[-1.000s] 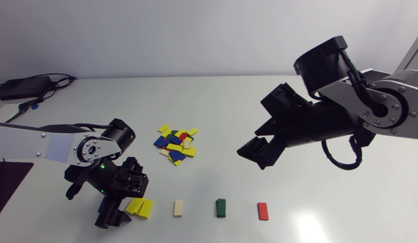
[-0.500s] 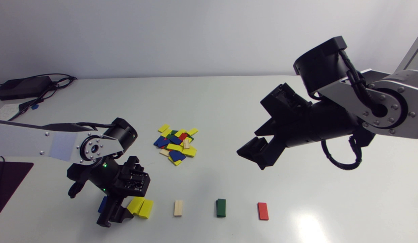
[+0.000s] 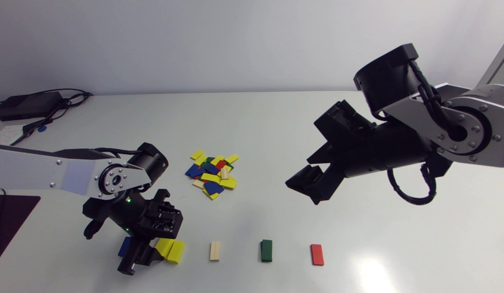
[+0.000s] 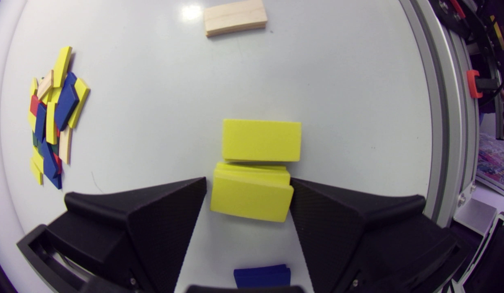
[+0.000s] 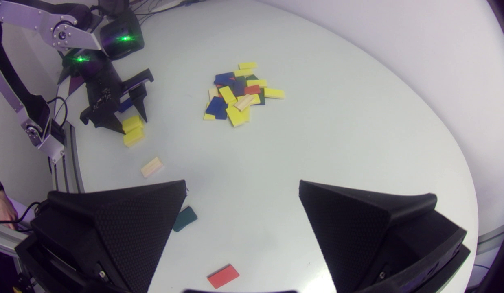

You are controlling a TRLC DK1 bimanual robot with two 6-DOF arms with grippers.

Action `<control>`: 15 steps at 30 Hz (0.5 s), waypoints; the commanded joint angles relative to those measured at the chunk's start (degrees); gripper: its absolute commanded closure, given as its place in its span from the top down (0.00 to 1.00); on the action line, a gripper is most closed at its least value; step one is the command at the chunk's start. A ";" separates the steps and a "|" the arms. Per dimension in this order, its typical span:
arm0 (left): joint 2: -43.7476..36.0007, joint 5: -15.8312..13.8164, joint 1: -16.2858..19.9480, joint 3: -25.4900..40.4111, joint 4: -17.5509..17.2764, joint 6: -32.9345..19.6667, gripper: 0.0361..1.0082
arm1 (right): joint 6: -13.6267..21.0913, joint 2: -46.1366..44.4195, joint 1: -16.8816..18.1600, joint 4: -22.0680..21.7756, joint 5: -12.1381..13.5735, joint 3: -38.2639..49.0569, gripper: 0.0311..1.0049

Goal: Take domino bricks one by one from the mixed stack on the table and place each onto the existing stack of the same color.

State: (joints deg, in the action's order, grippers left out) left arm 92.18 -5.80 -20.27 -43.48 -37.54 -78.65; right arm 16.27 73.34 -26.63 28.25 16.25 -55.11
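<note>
The mixed pile (image 3: 212,175) of yellow, blue, red, green and wooden bricks lies mid-table. Along the front stand a blue stack (image 3: 123,246), yellow bricks (image 3: 170,250), a wooden brick (image 3: 215,250), a green stack (image 3: 266,250) and a red brick (image 3: 317,254). My left gripper (image 3: 141,260) is down at the yellow bricks. In the left wrist view a yellow stack (image 4: 252,191) with a skewed top brick sits between the open fingers. One finger touches it and the other is a sliver away. Another yellow brick (image 4: 261,140) lies just ahead. My right gripper (image 3: 311,187) hangs open and empty above the table.
A black power box with cables (image 3: 28,106) sits at the back left corner. A dark mat (image 3: 7,219) lies at the left edge. The table's metal front edge (image 4: 447,122) runs close beside the left gripper.
My left gripper has shifted slightly toward the yellow bricks and its fingers have narrowed around them. The right arm has not moved.
</note>
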 commanded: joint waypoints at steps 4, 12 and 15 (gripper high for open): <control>0.54 -0.17 -0.65 -1.69 -1.57 -1.68 0.58 | -0.54 0.93 0.09 -0.65 -0.25 0.27 0.96; 0.37 -0.26 -1.00 -1.69 -1.66 -1.24 0.39 | -0.63 0.93 0.00 -0.65 -0.17 0.53 0.96; 0.37 -0.26 -1.17 -1.78 -1.66 -1.06 0.39 | -0.63 0.84 0.00 -0.65 -0.17 0.53 0.96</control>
State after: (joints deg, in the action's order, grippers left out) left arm 92.16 -5.82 -20.93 -43.97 -38.59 -78.63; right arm 16.27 73.34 -26.63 28.10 16.25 -55.11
